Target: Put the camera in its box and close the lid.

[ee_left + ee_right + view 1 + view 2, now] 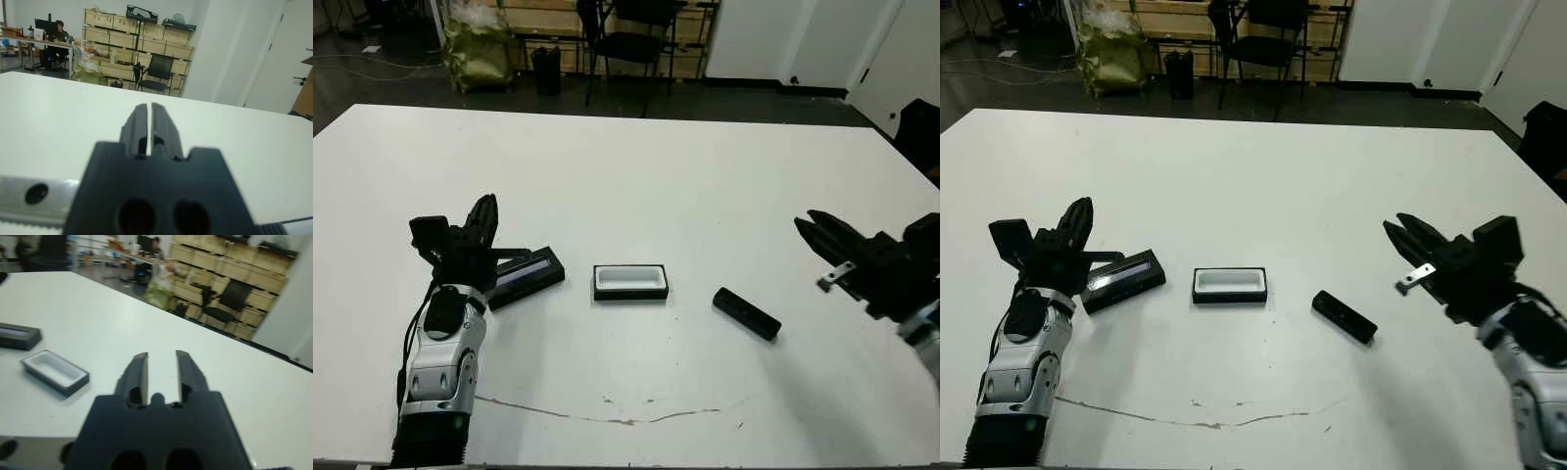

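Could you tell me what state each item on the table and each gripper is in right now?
box: open, white lining showing, nothing inside, flat on the table.
lid: off the box, lying flat beside it, pale panel up.
camera: lying flat on the table, outside the box, not held.
left gripper: shut, holding nothing.
right gripper: open, holding nothing.
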`<action>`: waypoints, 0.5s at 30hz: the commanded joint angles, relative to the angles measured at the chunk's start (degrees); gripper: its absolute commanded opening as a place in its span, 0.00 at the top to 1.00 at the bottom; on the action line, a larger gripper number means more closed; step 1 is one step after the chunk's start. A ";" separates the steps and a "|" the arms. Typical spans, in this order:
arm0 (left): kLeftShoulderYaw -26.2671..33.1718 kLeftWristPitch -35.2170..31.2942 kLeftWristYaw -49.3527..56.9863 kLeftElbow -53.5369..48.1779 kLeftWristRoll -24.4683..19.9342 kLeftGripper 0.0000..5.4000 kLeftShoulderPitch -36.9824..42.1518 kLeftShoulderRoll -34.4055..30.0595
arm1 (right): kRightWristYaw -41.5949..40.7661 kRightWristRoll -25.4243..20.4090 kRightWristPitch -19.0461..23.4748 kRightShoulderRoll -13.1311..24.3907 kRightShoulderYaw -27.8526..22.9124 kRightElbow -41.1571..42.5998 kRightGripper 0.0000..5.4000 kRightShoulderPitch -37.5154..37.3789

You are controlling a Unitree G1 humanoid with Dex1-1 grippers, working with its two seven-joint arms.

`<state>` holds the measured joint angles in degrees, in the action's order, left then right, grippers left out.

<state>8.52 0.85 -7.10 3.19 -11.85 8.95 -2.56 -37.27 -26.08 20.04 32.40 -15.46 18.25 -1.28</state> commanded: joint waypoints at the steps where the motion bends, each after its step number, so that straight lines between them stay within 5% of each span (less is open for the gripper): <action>1: 0.03 -0.82 0.07 0.63 0.05 1.00 -0.35 -0.38 | -4.97 -4.69 3.11 2.11 -1.15 -1.81 0.69 -0.54; 10: -0.04 0.22 -0.02 1.06 0.58 1.00 -0.49 -0.51 | -18.72 -6.06 -0.96 5.79 0.13 -8.57 0.32 -0.71; 15: -0.05 -0.40 0.25 0.76 0.54 1.00 -0.58 -0.40 | -19.21 -4.70 -4.07 3.60 1.37 -10.41 0.11 -2.18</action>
<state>8.54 1.39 -7.11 3.35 -11.62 8.94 -2.58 -56.20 -31.60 16.97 36.61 -14.74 9.00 -2.75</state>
